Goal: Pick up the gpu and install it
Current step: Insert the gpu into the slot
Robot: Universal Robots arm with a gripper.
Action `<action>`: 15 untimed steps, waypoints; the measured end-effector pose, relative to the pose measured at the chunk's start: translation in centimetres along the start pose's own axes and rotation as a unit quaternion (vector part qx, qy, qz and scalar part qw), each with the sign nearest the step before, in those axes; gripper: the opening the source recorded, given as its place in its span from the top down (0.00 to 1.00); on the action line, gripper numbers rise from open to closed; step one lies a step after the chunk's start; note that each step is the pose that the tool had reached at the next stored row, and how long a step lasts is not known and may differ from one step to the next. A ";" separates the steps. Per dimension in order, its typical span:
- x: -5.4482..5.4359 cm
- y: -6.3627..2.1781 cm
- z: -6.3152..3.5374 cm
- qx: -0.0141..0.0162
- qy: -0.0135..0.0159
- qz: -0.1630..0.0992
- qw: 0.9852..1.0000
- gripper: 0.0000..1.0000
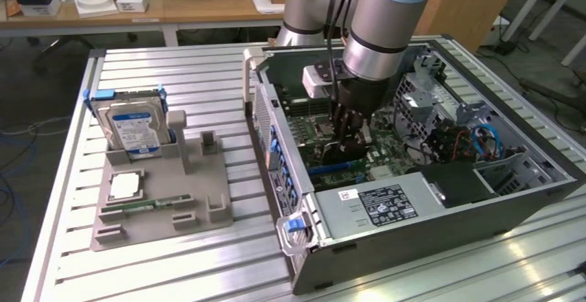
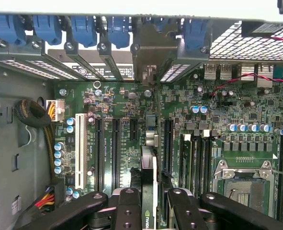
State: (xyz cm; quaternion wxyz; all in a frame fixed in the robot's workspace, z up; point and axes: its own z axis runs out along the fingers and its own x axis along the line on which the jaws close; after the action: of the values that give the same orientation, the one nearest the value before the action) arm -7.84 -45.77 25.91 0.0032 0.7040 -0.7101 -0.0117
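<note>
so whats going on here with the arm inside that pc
A single robot arm has reached down into the open computer case lying on the metal table. Its gripper is shut on the gpu, holding the card edge-on just above the motherboard, among the expansion slots; whether it is seated cannot be told. On the exterior view's left, a grey parts holder carries a hard drive and a memory stick.

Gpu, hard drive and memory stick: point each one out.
gpu [image 2: 147, 191]: wrist view, its top edge between the fingers.
hard drive [image 1: 131, 127]: exterior view, its blue label.
memory stick [image 1: 147, 206]: exterior view, middle of the green strip.
</note>
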 end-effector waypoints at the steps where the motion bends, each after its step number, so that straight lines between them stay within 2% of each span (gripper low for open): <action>1: 0.0 0.00 0.00 0.000 0.000 0.000 1.000 0.74; 15: 0.0 0.00 0.05 0.000 0.000 0.009 1.000 0.74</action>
State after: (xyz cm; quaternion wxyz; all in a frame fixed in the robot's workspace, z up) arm -7.84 -45.77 25.87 0.0031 0.6975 -0.7165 -0.0117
